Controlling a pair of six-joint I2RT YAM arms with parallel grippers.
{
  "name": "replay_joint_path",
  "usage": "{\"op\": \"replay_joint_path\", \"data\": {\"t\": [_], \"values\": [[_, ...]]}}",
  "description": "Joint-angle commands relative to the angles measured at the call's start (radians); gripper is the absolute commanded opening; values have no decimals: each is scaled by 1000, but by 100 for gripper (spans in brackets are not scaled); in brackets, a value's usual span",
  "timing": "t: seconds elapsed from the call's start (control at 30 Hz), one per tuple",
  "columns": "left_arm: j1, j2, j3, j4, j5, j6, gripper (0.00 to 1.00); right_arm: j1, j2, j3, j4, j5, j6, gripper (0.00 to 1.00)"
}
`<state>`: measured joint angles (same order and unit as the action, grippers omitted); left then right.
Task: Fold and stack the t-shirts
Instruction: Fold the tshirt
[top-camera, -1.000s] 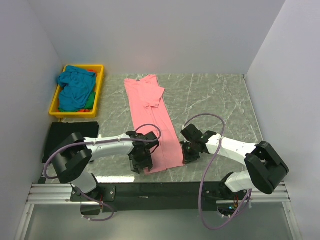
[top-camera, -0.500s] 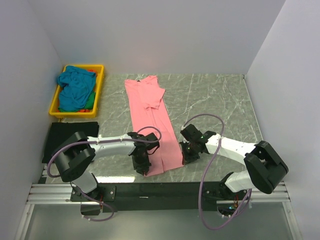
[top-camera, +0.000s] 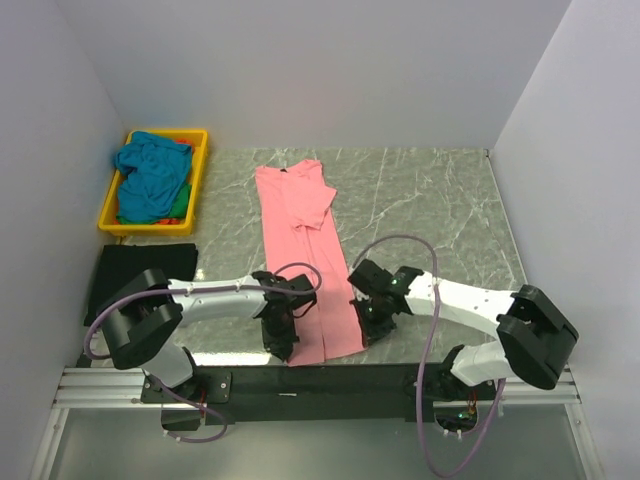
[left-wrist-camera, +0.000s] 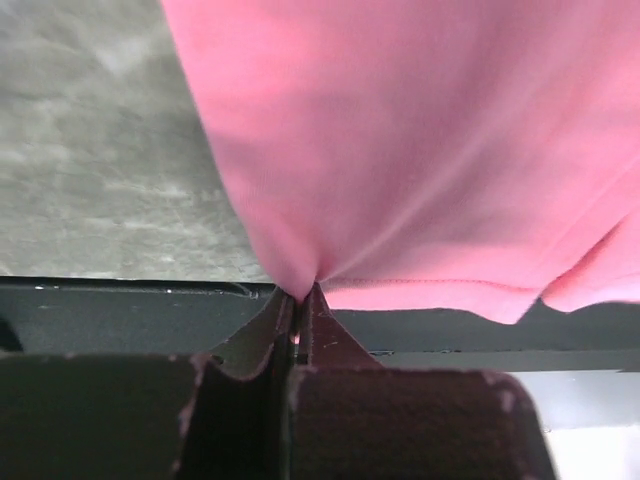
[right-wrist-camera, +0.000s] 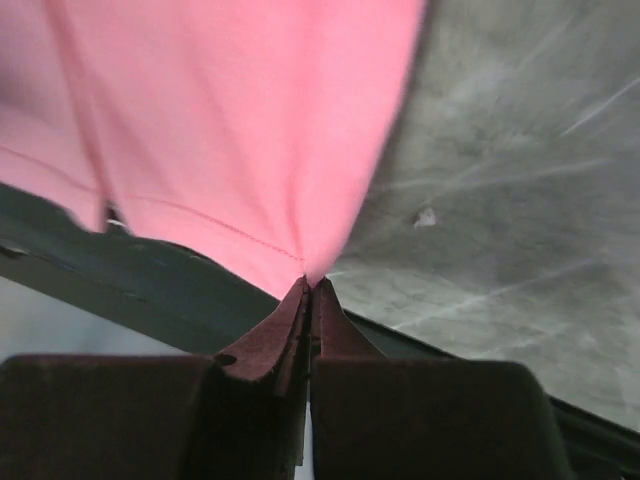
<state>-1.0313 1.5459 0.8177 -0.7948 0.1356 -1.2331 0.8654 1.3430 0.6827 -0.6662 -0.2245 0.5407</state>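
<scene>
Two t-shirts are plainly in view. At far left, the yellow tray (top-camera: 201, 165) holds the crumpled teal t-shirt (top-camera: 150, 168) over what appear to be green and red garments (top-camera: 180, 207). A black mat (top-camera: 135, 268) lies nearer, on the table (top-camera: 430, 200). The left gripper (left-wrist-camera: 300, 292) is clamped on the near-left hem corner of the pink t-shirt (top-camera: 303, 250); one second earlier its jaws stood apart. The shirt has shifted toward the near edge. Its long axis runs near to far, with the collar at the far end leaning slightly left. The right gripper (right-wrist-camera: 308, 283) pinches the near-right hem corner.
</scene>
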Motion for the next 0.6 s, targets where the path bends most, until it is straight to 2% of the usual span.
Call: {"op": "replay_joint_path", "data": {"t": [0.0,0.3,0.57], "values": [[45,-38,52,-33,-26,33,1,-25,1,159,-84,79,-19,0],[371,-21,222,-57,-195,217,1,-149,189,469,-75,154,-113,0],[485,65,405,12,-352,369,1,-200,361,662,-24,206,-168,0]]}}
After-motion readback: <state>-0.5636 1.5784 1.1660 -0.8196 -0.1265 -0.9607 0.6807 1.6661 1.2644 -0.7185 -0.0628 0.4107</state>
